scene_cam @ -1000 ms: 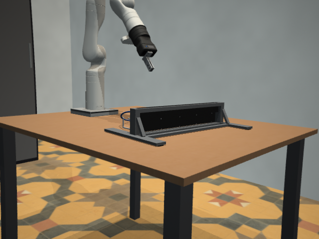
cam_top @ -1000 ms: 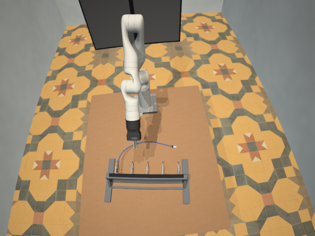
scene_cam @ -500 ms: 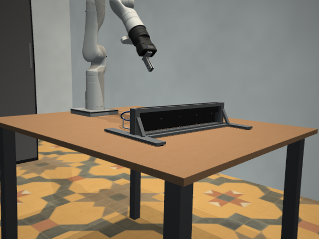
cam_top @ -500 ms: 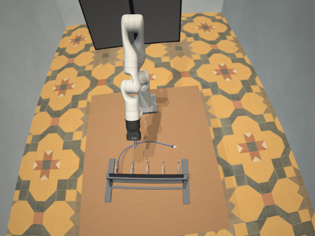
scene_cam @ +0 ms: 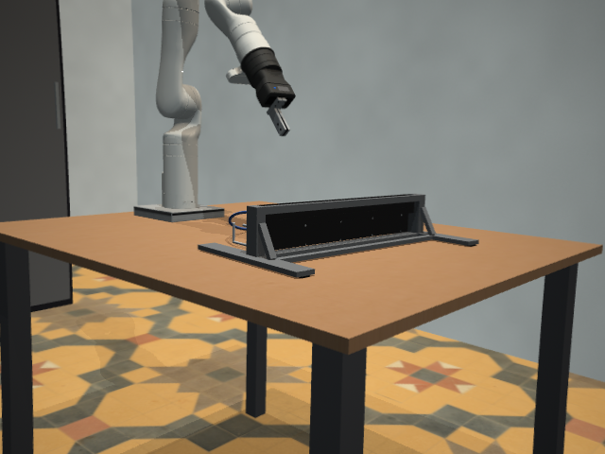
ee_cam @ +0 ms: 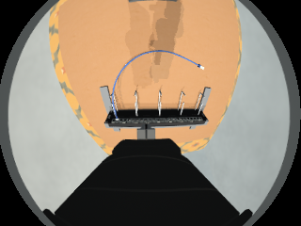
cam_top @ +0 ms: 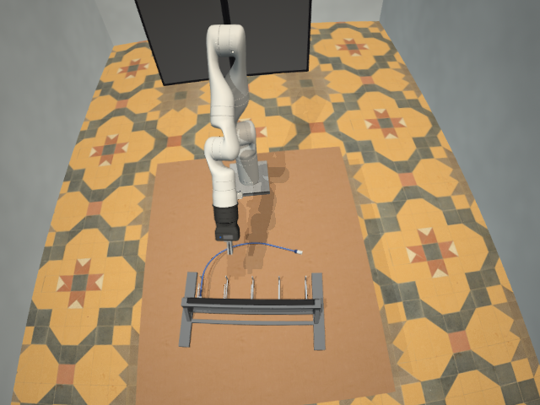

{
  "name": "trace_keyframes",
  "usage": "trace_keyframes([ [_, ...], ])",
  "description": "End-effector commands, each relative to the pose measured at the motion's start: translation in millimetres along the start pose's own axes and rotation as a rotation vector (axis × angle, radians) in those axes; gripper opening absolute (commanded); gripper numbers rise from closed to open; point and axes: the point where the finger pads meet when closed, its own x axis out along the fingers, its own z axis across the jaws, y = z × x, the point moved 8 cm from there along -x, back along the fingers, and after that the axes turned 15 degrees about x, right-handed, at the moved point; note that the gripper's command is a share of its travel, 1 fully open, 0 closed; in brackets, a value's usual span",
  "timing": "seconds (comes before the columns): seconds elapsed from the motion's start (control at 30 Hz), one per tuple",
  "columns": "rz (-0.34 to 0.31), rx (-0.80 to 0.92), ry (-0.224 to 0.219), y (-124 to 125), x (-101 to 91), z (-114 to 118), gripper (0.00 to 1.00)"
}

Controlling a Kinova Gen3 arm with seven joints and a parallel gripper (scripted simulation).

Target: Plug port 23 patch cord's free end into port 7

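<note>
The rack [cam_top: 252, 301] [scene_cam: 337, 202] [ee_cam: 157, 123] stands upright on the table, its front towards the robot base. The blue patch cord [cam_top: 212, 258] [scene_cam: 236, 222] [ee_cam: 127, 65] leaves the front at the left end in the top view and curves round over the table. Its free plug [cam_top: 296, 251] [ee_cam: 199, 66], clear-white, lies in front of the rack towards the other end. Port numbers are too small to read. My gripper [cam_top: 229, 253] [scene_cam: 283, 132] [ee_cam: 146, 129] is shut and empty, high above the table and the cord, touching neither cord nor rack.
Several thin metal cable guides [cam_top: 252, 288] [ee_cam: 160, 103] stick out from the panel's front, with the cord passing by the one at the left end. The robot base [cam_top: 261, 185] [scene_cam: 178, 213] stands behind the cord. The table [cam_top: 261, 370] [scene_cam: 390, 283] extends past the rack's feet.
</note>
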Motion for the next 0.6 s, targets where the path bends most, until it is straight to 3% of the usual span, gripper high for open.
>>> trace_keyframes([
  [0.0, 0.001, 0.000, 0.002, -1.9, -0.5, -4.0, 0.00],
  [0.57, 0.001, 0.001, 0.002, -6.6, -0.1, -22.2, 0.00],
])
